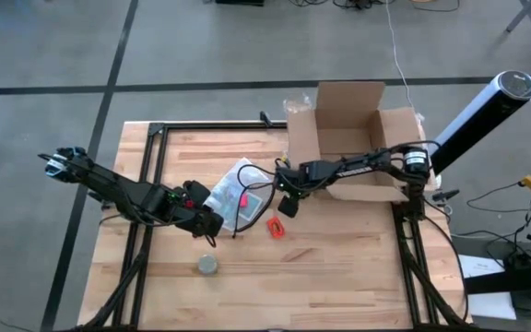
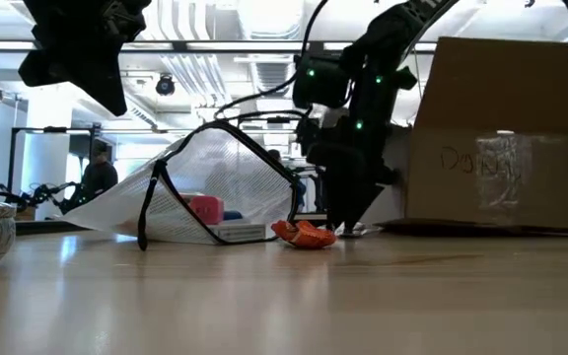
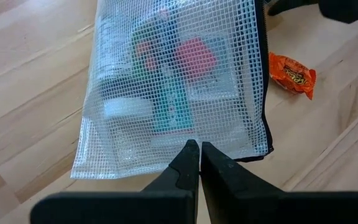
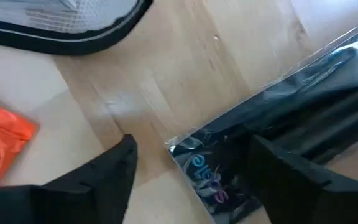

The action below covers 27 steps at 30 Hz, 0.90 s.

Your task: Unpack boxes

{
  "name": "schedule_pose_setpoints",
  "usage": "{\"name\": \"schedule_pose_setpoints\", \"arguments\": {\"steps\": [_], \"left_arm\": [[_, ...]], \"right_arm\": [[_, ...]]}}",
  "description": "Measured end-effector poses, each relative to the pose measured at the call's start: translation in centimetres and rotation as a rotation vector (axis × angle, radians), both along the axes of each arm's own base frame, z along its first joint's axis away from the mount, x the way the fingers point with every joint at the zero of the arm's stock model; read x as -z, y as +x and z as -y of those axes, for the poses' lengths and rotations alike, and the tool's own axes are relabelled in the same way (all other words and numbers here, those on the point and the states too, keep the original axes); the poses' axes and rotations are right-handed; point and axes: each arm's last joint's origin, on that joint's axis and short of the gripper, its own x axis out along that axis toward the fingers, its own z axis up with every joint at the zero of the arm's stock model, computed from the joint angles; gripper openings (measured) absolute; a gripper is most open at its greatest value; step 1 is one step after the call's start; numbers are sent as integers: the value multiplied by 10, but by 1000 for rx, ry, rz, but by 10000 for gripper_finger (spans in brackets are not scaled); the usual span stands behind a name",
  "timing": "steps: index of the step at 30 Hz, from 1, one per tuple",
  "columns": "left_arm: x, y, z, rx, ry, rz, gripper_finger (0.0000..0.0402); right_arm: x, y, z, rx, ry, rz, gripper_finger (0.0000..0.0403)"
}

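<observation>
From above, the open cardboard box (image 1: 348,138) sits at the worktop's (image 1: 339,277) far right edge. Low view: the right claw (image 2: 348,212) hangs beside an orange wrapper (image 2: 304,235). Left wrist: the left claw (image 3: 199,149) is closed, empty, over the mesh pouch (image 3: 173,81). Right wrist: the right claw's fingers (image 4: 114,168) are spread, empty.

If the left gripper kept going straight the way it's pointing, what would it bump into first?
Most likely the see-through white mesh zip pouch. The shut left gripper points right at the pouch's near edge, just short of it or over it. Depth is hard to judge, so it might meet the wooden table underneath instead.
</observation>
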Motion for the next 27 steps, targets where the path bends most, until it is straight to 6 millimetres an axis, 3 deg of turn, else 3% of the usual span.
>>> {"name": "schedule_pose_setpoints", "arguments": {"steps": [3, 8, 18, 27], "left_arm": [[0, 0, 0, -1, 0, -1, 0], [0, 0, 0, -1, -1, -1, 0], [0, 0, 0, 0, -1, -2, 0], [0, 0, 0, 28, 14, -13, 0]], "right_arm": [[11, 2, -1, -25, 71, -21, 315], [19, 4, -10, -68, 213, -26, 296], [-15, -1, -60, -204, 374, 48, 215], [-24, -2, -102, -351, 467, 77, 208]]}}
